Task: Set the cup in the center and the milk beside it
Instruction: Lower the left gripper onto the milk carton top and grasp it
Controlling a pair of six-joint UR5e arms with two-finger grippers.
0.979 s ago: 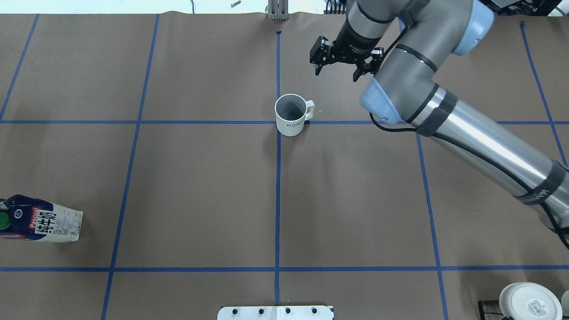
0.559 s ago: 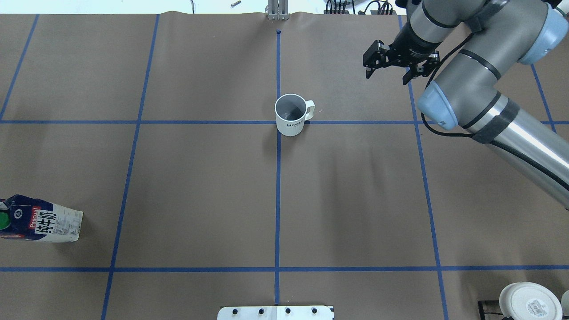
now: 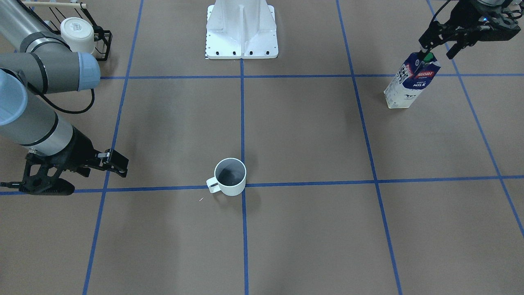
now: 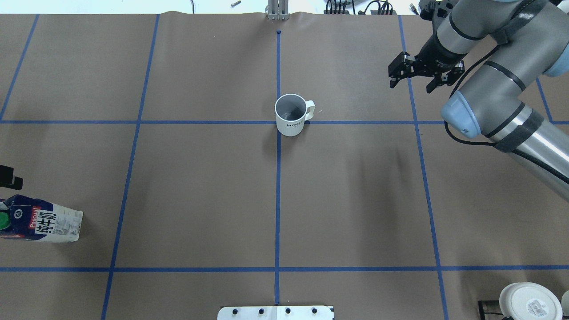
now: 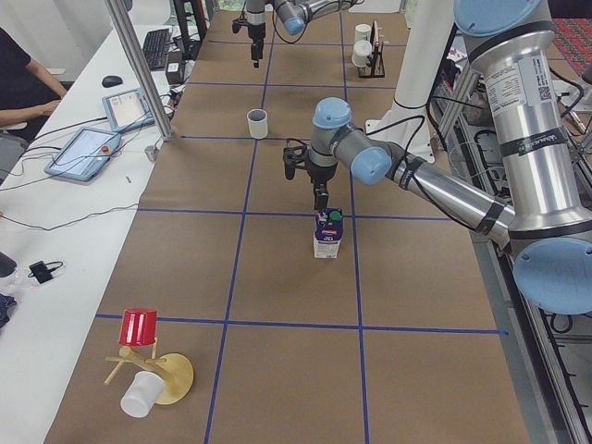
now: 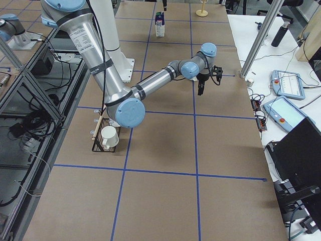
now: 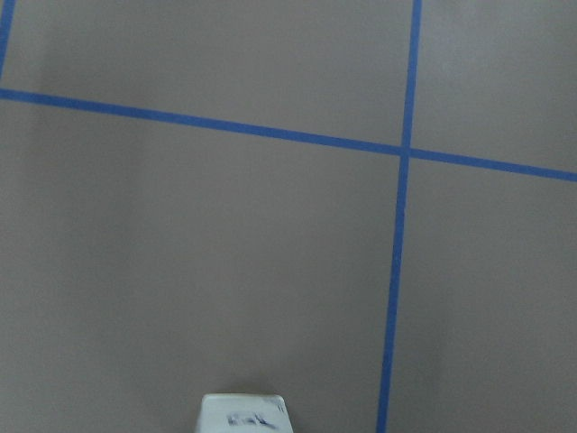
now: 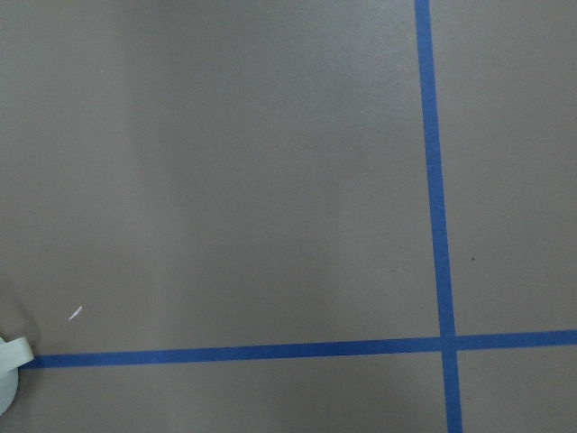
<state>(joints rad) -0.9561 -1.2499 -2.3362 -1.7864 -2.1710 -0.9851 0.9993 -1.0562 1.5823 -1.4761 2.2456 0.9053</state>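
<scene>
**A:** What has changed?

**B:** The right arm [image 4: 498, 98] has swung off toward the right end of the counter [image 4: 200, 191]; its right pincer [image 4: 412, 86] hangs with jaws apart, holding nothing, well clear of the cup [image 4: 291, 115]; meanwhile the left pincer [image 3: 439, 47] has come in over the milk [image 3: 409, 86], jaws spread, not yet closed on anything.

**A:** And for the task?

**B:** I'd judge the cup's half done; it stands upright mid-counter where the blue tape lines [image 4: 278, 200] cross, handle toward the right end; the milk is what remains; it stands upright toward the left end, nearer the robot-side edge, well apart from the cup; a grasp on it looks like the next step.

**A:** Do the views disagree?

**B:** They fill each other in; overhead catches only a sliver of the left pincer at its margin, while the front-facing view shows it whole, just above the green cap [image 3: 428, 57]; the left side view puts it above the milk, not around it; overhead shows dark lettering [image 4: 294, 125] on the cup's robot-facing wall, where the front-facing view shows plain white; the left wrist sees only the milk's white lower part; the right wrist sees a sliver of the cup's rim and a white speck [image 8: 76, 313].
</scene>
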